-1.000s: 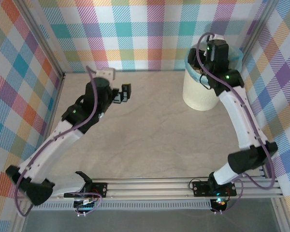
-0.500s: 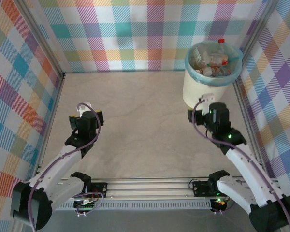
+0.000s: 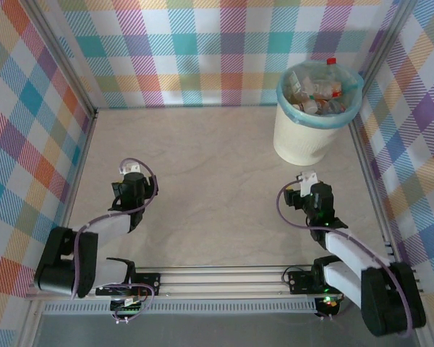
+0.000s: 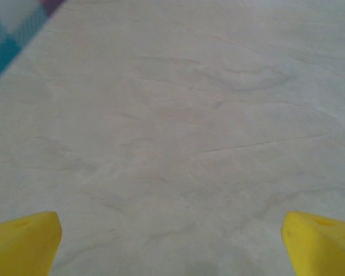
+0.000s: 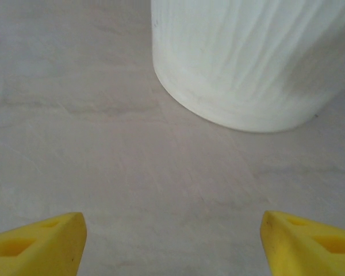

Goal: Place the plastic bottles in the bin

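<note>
Where the two arms are bolted to the metal rail (image 3: 224,278) at the near edge, both of them are folded low and sit close to their bases. The left gripper (image 4: 171,244) hangs over the left part of the pale, marble-like surface (image 3: 217,188). Its yellow fingers (image 4: 23,244) stand wide apart at the two lower corners of the left wrist view, and between them there is only bare surface, so it holds nothing. The right gripper (image 5: 172,241) is over the right part of the surface and points toward the far side. Its yellow fingers (image 5: 34,244) are also spread apart with nothing between them. A little farther, ahead of the right gripper and apart from it, the bin (image 3: 304,144) stands upright on the surface near the far right corner. It is a round cream-white bucket, and a light teal liner (image 3: 320,120) is turned over its rim. The plastic bottles (image 3: 317,90) lie inside the bin in a mixed heap that reaches up to the rim, and one bottle with a red cap (image 3: 331,62) sticks up at the far side of it. Behind the bin and along both sides rise the checked walls (image 3: 202,50) in many colours.
</note>
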You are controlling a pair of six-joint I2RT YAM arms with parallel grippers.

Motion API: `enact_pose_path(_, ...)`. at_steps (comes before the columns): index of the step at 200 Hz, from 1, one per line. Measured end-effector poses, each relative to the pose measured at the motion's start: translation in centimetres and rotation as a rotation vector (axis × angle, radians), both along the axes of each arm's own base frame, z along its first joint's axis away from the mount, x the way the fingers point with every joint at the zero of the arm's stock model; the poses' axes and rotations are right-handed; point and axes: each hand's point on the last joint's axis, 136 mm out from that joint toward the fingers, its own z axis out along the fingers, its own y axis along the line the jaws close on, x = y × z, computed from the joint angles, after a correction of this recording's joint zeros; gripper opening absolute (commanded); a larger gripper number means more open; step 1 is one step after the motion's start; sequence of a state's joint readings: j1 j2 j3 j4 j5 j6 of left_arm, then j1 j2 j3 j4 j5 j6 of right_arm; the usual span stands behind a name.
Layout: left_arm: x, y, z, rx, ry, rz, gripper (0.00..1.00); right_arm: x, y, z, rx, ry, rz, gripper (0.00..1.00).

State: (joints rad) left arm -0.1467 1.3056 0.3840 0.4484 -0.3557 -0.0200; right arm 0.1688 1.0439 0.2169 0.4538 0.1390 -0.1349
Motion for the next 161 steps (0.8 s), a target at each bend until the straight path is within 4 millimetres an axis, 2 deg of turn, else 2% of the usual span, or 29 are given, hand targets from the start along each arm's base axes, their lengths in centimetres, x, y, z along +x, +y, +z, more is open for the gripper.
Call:
enact_pose_path(36, 2.3, -1.3, -1.1, -0.064, -0.042, -0.123, 1.0, 2.1, -0.2, -0.7, 0.085, -0.05, 0.008, 0.75)
enact_pose_path(58, 2.8, -2.3, -3.2, -0.079, -0.009, -0.175, 1.0, 3.3, -1.0, -0.1, 0.143, -0.125, 0.008, 0.8)
enact_pose_path(65, 2.8, -2.4, -3.4, -0.082, -0.004, -0.18, 1.0, 3.8, -1.7, -0.5, 0.162, -0.137, -0.01, 0.85)
enact_pose_path(82, 3.1, -2.4, -3.2, -0.085, -0.017, -0.184, 1.0, 4.1, -3.5, -3.1, 0.208, -0.056, -0.085, 0.99)
enact_pose_path(87, 3.2, -2.4, -3.0, -0.085, -0.022, -0.184, 1.0, 4.3, -3.7, -3.4, 0.219, -0.037, -0.104, 1.0)
enact_pose_path(96, 3.4, -2.4, -2.8, -0.086, -0.029, -0.184, 1.0, 5.3, -4.1, -3.0, 0.214, -0.033, -0.125, 1.0)
enact_pose_path(112, 3.7, -2.3, -2.4, -0.087, -0.043, -0.183, 1.0, 7.8, -3.4, -0.5, 0.207, -0.085, -0.11, 1.0)
enact_pose_path(126, 3.8, -2.4, -2.2, -0.089, -0.052, -0.187, 1.0, 8.8, -3.0, 1.1, 0.207, -0.123, -0.098, 1.0)
enact_pose_path(161, 3.8, -2.4, -2.1, -0.089, -0.054, -0.187, 1.0, 8.6, -3.0, 0.1, 0.2, -0.081, -0.109, 1.0)
